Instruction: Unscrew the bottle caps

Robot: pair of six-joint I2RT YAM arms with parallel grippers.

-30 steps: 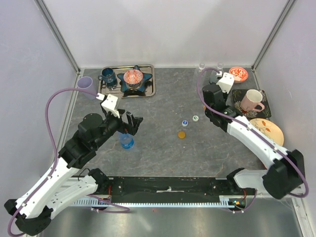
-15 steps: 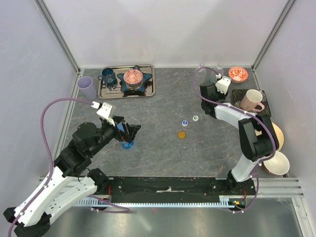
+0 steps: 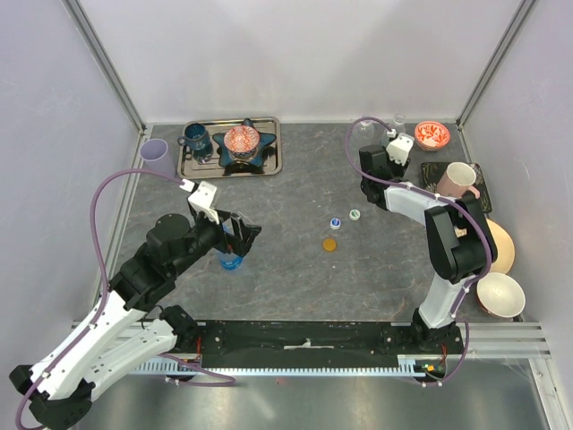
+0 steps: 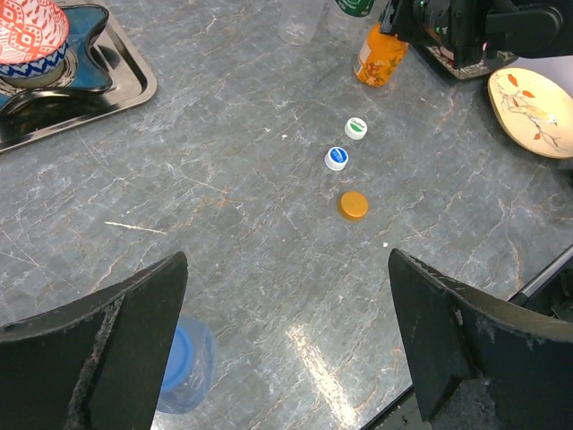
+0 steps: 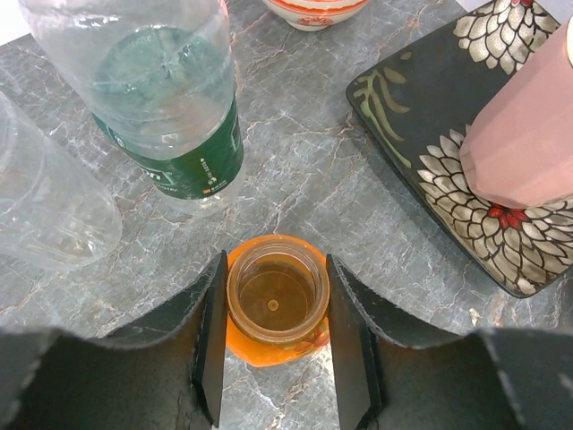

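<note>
Three of the small round plastic screw caps lay loose in a short line on the grey stone-patterned surface (image 4: 224, 224). The white cap with green (image 4: 356, 127) was farthest from the arms, the white cap with blue (image 4: 336, 159) lay just beside it, and the orange cap (image 4: 353, 205) was nearest. The blue cap (image 4: 178, 356) sat on a small clear blue bottle (image 4: 199, 376), well to the left of the other three and partly hidden behind one finger of your left claw (image 4: 286, 358). You had that claw hanging above the surface with its jaws wide apart and nothing between them.

Your right claw (image 5: 277, 269) was at the far right of the surface. Its fingers (image 5: 213, 340) were pressed against either side of the open neck of a small orange bottle (image 5: 276, 309), which stood upright and uncapped.

Just beyond it stood a clear plastic water bottle with a green label (image 5: 170, 107), with a clear plastic container (image 5: 45, 197) to the left of that. To the right, a black square plate with a flower pattern (image 5: 430, 125) carried a pink mug (image 5: 528, 134).

Nearer you on that side lay a cream plate with a painted leaf sprig (image 4: 533, 107). At the far left, a steel tray (image 4: 125, 85) held a blue star-shaped dish (image 4: 85, 67) with a red patterned bowl (image 4: 27, 31) in it. A lilac cup (image 3: 156, 152) stood just beside the tray.
</note>
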